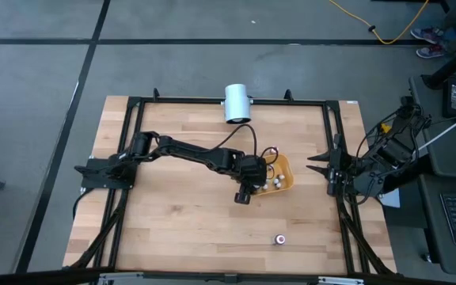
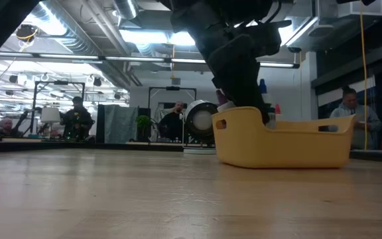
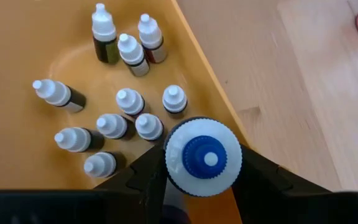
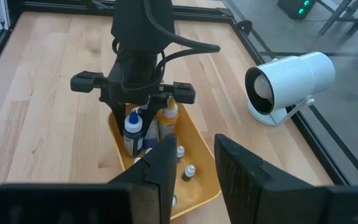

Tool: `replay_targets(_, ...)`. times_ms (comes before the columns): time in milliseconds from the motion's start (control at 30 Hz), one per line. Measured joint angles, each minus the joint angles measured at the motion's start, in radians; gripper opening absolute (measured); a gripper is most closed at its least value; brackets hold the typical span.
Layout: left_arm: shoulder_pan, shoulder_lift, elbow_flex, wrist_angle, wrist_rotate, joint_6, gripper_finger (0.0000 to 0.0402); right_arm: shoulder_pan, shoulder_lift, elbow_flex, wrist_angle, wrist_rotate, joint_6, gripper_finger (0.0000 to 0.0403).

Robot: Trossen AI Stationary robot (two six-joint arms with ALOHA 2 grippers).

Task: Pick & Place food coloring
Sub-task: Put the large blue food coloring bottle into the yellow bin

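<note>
The food coloring bottles [image 3: 120, 109], tiny with pale caps, stand and lie in the orange-yellow tray [image 1: 285, 176] near the table's middle. My left gripper [image 3: 202, 177] hangs over the tray's end nearer the table's left edge, shut on one bottle [image 3: 204, 157] with a white cap and blue tip. In the right wrist view that bottle [image 4: 132, 132] has a blue body, and an orange bottle [image 4: 170, 112] stands beside it. One more small bottle [image 1: 279, 238] sits alone on the wood toward the near edge. My right gripper [image 4: 194, 165] waits open at the table's right edge. My left gripper pinches the blue bottle between its two fingers [image 3: 148, 177], on the body just under the white cap [image 3: 185, 177]. The fingers come from above, pointing down. The bottle stands upright in the hold, over the tray's inside by its wall; whether its base touches the tray floor is hidden.
A big white cylinder [image 1: 237, 103] lies at the far edge of the table. A black frame [image 1: 212, 101] runs around the tabletop. Bare wood spreads on the left and near sides of the tray. People sit in the room beyond the table in the low view.
</note>
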Motion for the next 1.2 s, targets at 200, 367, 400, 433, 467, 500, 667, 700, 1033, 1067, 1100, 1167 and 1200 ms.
replay_targets(200,0.0,0.0,0.0,-0.001,0.004,-0.007,0.0148,0.0,0.0,0.0,-0.001,0.0,-0.002,0.011)
replay_targets(367,0.0,0.0,0.0,-0.02,0.003,-0.008,0.0154,0.0,0.0,0.0,-0.002,0.0,-0.007,0.011)
replay_targets(400,0.0,0.0,0.0,-0.028,0.003,-0.008,0.0156,0.0,0.0,0.0,-0.003,0.0,-0.007,0.011)
replay_targets(433,0.0,0.0,0.0,-0.036,0.003,-0.008,0.0159,0.0,0.0,0.0,-0.005,0.0,-0.007,0.011)
replay_targets(467,0.0,0.0,0.0,-0.042,0.003,-0.008,0.0161,0.0,0.0,0.0,-0.008,0.0,-0.007,0.011)
replay_targets(500,0.0,0.0,0.0,-0.045,0.002,-0.008,0.0163,0.0,0.0,0.0,-0.01,0.0,-0.007,0.011)
replay_targets(667,-0.001,0.0,0.0,-0.051,0.003,-0.009,0.0173,0.0,0.0,0.0,-0.014,0.0,-0.008,0.011)
replay_targets(700,-0.001,0.0,0.0,-0.051,0.003,-0.009,0.0174,0.0,0.0,0.0,-0.015,0.0,-0.008,0.011)
replay_targets(1033,-0.002,-0.037,0.0,-0.064,-0.005,-0.003,0.0178,0.0,0.0,0.0,-0.03,0.0,-0.007,0.011)
replay_targets(1067,-0.002,-0.044,0.0,-0.066,-0.01,-0.003,0.0178,0.0,0.0,0.0,-0.03,0.0,-0.006,0.011)
replay_targets(1100,-0.002,-0.053,0.0,-0.076,-0.015,-0.003,0.0178,0.0,0.0,0.0,-0.029,0.0,-0.006,0.011)
replay_targets(1167,-0.002,-0.068,0.0,-0.097,-0.021,-0.002,0.0178,0.0,0.0,0.0,-0.03,0.0,-0.006,0.011)
replay_targets(1200,-0.002,-0.075,0.0,-0.111,-0.023,-0.001,0.0178,0.0,0.0,0.0,-0.03,0.0,-0.006,0.011)
